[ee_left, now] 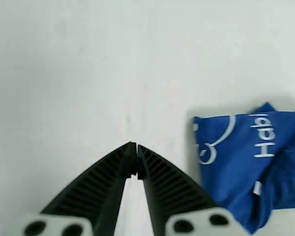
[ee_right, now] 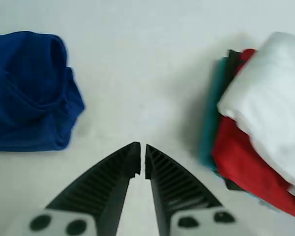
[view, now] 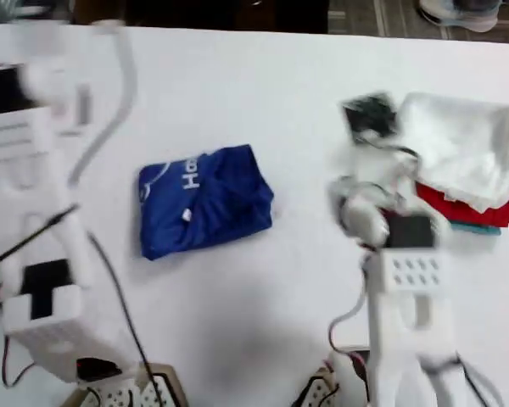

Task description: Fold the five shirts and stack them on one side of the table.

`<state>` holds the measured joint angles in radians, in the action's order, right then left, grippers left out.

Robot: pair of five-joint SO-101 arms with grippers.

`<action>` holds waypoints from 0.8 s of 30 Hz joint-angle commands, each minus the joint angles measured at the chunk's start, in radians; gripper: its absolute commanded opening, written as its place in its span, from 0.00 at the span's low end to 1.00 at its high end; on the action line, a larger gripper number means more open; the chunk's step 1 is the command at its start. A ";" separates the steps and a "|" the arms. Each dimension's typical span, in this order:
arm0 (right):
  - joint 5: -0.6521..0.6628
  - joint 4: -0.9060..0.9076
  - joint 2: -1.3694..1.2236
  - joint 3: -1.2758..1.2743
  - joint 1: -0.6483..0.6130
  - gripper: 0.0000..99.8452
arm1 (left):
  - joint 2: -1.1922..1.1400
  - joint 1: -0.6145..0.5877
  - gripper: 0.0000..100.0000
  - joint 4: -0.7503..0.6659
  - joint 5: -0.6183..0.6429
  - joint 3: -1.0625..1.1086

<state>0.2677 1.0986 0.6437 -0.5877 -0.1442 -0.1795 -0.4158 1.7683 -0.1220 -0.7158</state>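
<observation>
Five shirts are pictured, one blue shirt (view: 205,199) alone and four in one pile (view: 467,161), beside two arms (view: 42,254) (view: 407,288).

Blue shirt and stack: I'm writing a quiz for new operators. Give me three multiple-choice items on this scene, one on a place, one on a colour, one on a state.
1. Where does the folded blue shirt lie?
A. Alone on the table, apart from the stack
B. On top of the stack
C. Hanging off the table edge

2. What colour is the top shirt of the stack?
A. Red
B. White
C. Teal

3. In what state is the right hand?
A. Wide open
B. Shut on the blue shirt
C. Shut, holding nothing

Answers:
1 A: bare table lies between the blue shirt and the stack.
2 B: the white shirt lies over the others.
3 C: its jaws stand together over bare table.
</observation>
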 commanded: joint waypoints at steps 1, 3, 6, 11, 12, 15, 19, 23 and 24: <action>-0.092 0.016 -0.283 0.247 -0.185 0.02 | 0.057 -0.181 0.03 0.011 -0.066 0.065; -0.127 0.067 -0.437 0.423 -0.278 0.02 | 0.057 -0.267 0.03 0.011 -0.097 0.133; -0.135 0.117 -0.647 0.658 -0.384 0.02 | 0.057 -0.397 0.03 0.006 -0.133 0.220; -0.141 0.122 -0.935 0.890 -0.493 0.02 | 0.057 -0.592 0.03 -0.069 -0.213 0.363; -0.141 0.122 -0.987 0.927 -0.513 0.02 | 0.057 -0.624 0.03 -0.089 -0.229 0.394; -0.138 0.122 -1.122 1.013 -0.553 0.02 | 0.057 -0.697 0.03 -0.141 -0.255 0.469; -0.141 0.127 -1.259 1.088 -0.553 0.02 | 0.057 -0.749 0.03 -0.161 -0.284 0.513; -0.141 0.170 -1.310 1.100 -0.538 0.02 | 0.057 -0.772 0.03 -0.161 -0.290 0.507; -0.141 0.193 -1.310 1.100 -0.536 0.02 | 0.057 -0.772 0.03 -0.161 -0.290 0.507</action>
<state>0.1343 1.2490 -0.6713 0.4618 -0.6905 -0.1795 -1.1722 1.6195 -0.3997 -0.2002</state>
